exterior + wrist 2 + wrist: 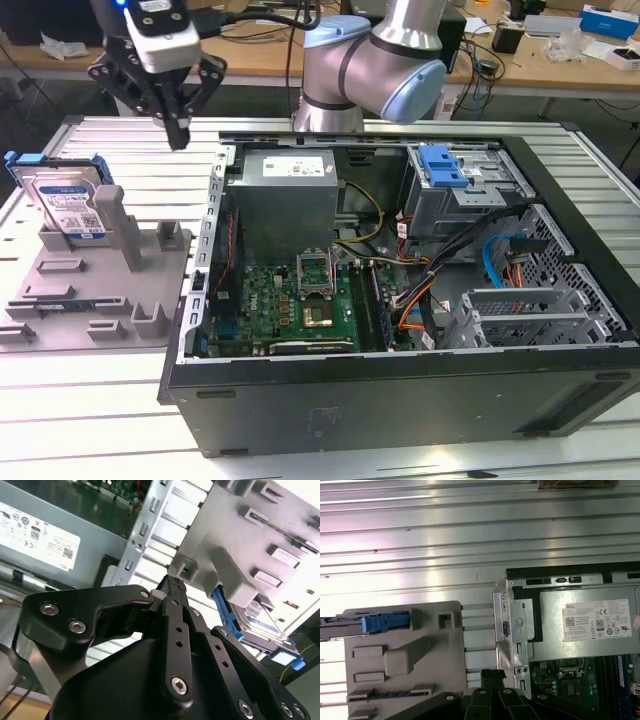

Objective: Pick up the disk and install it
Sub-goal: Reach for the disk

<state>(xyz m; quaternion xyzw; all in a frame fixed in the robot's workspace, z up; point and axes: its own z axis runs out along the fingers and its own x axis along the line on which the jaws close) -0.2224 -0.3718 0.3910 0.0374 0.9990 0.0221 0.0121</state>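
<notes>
over on the exterior view's left, the disk (68, 208) is sitting near that edge of the tabletop (90, 400). it's standing on its edge and leaning a bit in a slot of the grey holder (100, 300), with the blue bracket framing it and the label facing out. next along, the end effector (178, 132) is hanging above the far part of the tabletop, between the holder and the open computer case (400, 400). it's well apart from the disk, with the fingers pointing down and pressed together on nothing. in the second wrist view the fingertips (172, 586) are looking closed too. the case is lying on its side and taking up the middle and right of the tabletop. inside, the power supply (283, 195) is sitting at the far side and the motherboard (290, 300) nearer. the grey drive cage (480, 195) with its blue latch (443, 165) is sitting toward the far right corner.
</notes>
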